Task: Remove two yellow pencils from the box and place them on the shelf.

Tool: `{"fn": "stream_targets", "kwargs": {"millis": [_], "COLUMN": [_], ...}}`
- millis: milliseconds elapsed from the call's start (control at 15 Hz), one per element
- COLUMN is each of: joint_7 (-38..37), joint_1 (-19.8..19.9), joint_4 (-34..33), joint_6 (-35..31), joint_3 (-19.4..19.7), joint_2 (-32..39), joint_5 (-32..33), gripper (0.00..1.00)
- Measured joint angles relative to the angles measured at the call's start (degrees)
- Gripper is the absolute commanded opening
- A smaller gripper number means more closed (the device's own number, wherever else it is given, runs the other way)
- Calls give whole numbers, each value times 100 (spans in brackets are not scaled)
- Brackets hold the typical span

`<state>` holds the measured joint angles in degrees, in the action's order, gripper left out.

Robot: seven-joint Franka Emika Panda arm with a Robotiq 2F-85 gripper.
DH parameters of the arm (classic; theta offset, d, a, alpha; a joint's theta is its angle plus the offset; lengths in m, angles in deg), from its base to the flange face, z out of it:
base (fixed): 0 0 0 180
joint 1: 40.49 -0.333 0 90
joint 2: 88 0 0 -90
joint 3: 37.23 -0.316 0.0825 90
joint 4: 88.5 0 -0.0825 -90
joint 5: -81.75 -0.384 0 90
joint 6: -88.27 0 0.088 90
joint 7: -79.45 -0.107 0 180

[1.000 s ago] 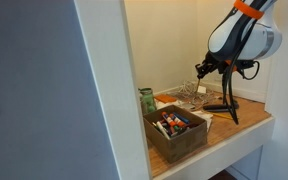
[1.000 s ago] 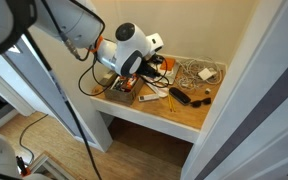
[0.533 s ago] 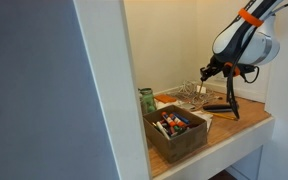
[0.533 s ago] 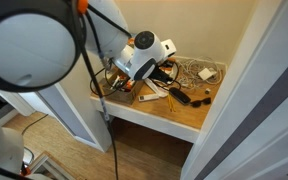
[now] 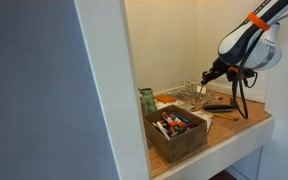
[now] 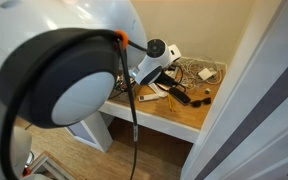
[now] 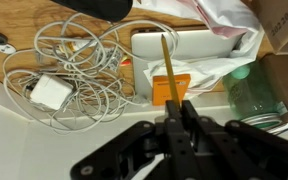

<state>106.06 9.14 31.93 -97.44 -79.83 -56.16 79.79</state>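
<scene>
My gripper [image 7: 177,103] is shut on one thin yellow pencil [image 7: 167,66], which sticks out past the fingertips over an orange card and white paper. In an exterior view the gripper [image 5: 207,72] hangs above the back of the wooden shelf [image 5: 239,128], to the right of and behind the olive-brown box [image 5: 184,140]. The box holds several coloured markers. A corner of the box shows at the top right of the wrist view [image 7: 286,28]. A second yellow pencil lies on the shelf. In an exterior view the arm hides most of the shelf's left part [image 6: 184,117].
A green glass jar [image 5: 146,100] stands behind the box. A tangle of white cables with a charger [image 7: 59,75] lies at the back of the shelf, also seen in an exterior view [image 6: 199,72]. A black object [image 5: 224,103] lies at the right. White walls close in the shelf.
The arm has moved a little and come lower over the back and right of the shelf, with the pencil still held in the gripper.
</scene>
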Motion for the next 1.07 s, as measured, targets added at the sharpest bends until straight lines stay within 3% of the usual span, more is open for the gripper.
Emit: {"fn": "stream_targets", "kwargs": {"millis": [400,733,1067], "joint_7": [183,-152,-274], "joint_1": [204,324,332], "joint_4": [-6,-70,-169], "joint_6": [13,8,-42], "joint_3": [-167,-153,-76], "joint_2": [294,612,837], "joint_5": [9,728,1058], "gripper": [3,3,3]}}
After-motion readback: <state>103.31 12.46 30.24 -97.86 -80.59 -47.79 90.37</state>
